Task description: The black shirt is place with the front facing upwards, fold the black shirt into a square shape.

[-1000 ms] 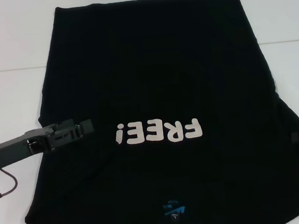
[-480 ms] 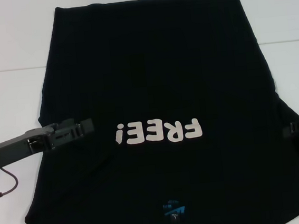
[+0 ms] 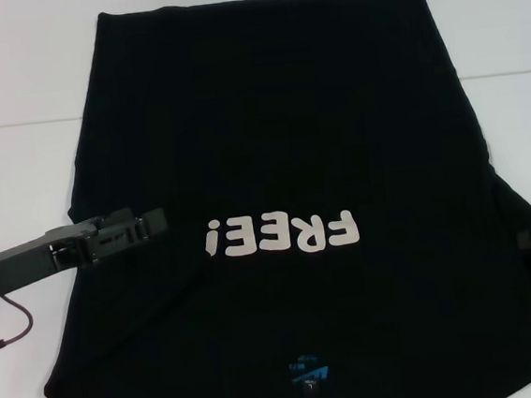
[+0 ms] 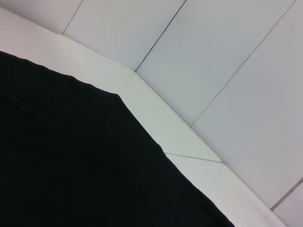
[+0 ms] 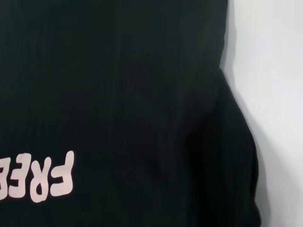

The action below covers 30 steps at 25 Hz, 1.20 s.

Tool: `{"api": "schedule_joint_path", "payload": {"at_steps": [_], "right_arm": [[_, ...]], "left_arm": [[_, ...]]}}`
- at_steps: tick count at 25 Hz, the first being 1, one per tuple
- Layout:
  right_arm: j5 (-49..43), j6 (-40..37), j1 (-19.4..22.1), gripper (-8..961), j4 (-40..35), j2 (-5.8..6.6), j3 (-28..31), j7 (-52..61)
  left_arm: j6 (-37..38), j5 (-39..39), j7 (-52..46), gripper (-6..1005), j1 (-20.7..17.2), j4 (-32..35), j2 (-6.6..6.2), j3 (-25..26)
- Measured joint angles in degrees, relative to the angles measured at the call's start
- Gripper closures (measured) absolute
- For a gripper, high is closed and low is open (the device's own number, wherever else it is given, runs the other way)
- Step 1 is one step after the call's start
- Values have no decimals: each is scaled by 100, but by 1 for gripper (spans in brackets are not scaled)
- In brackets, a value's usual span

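Covering the white table, the black shirt lies flat.

A white table fills our view, its bare surface showing at the far edge and down both the left and right sides. We see a thin seam line crossing it from left to right. Beyond the table's far corner, pale wall panels meet at narrow dark joints.
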State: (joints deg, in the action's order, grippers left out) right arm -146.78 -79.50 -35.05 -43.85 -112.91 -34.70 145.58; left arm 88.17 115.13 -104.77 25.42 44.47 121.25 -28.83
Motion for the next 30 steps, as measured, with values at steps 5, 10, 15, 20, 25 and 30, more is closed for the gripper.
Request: {"api": "schedule_joint_path", "payload": {"at_steps": [5, 10, 15, 20, 25, 30], "right_arm": [[0, 19, 1, 320, 1, 6, -5, 14], [0, 30, 14, 425, 1, 13, -9, 32], [-88, 32, 17, 634, 1, 15, -10, 56], [-131, 41, 21, 860, 0, 15, -4, 56], [-136, 92, 68, 929, -20, 15, 36, 33], [-137, 122, 152, 921, -62, 61, 53, 52]], "left_arm": [[0, 0, 0, 139, 0, 0, 8, 0], [-1, 0, 0, 139, -2, 0, 12, 0], [6, 0, 0, 139, -6, 0, 13, 0], [2, 1, 0, 139, -35, 0, 13, 0], [8, 1, 0, 139, -50, 0, 13, 0], [50, 1, 0, 139, -56, 0, 13, 67]]}}
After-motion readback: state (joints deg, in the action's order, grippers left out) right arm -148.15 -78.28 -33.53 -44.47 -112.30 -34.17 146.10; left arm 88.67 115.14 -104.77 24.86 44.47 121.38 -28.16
